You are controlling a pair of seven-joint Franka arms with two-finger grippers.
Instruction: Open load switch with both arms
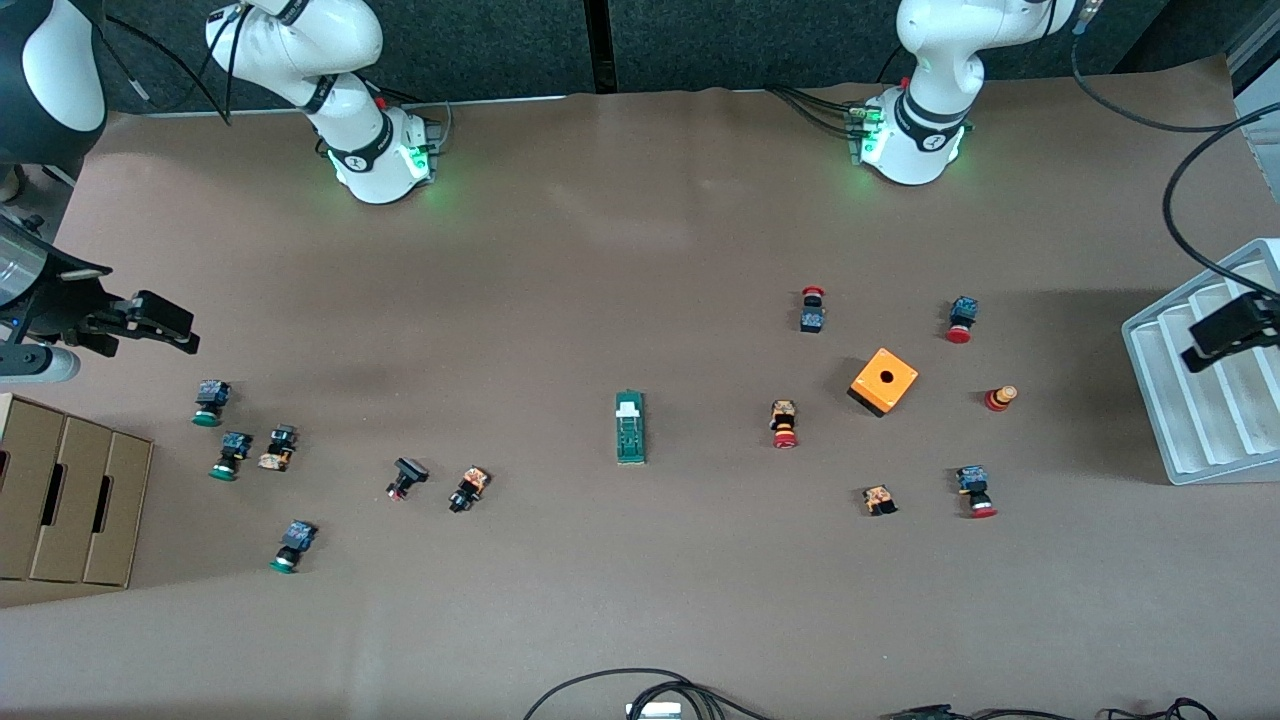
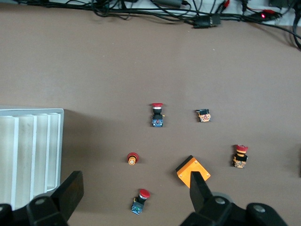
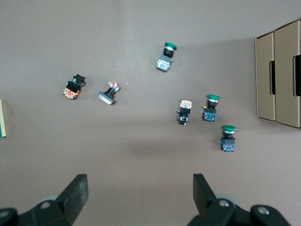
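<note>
Front view, load switch (image 1: pixel 630 428) mid-table, left gripper (image 1: pixel 1232 330) and right gripper (image 1: pixel 160 322) spread wide, empty.

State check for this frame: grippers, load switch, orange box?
Left gripper: open, empty, up over the white tray's end of the table.
Right gripper: open, empty, over the green-capped buttons.
Load switch: lying flat mid-table, untouched.
Orange box: hole facing up.

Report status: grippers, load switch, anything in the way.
Left gripper open over white tray; right gripper open above green buttons. Load switch mid-table, untouched. Nothing beside it.
</note>
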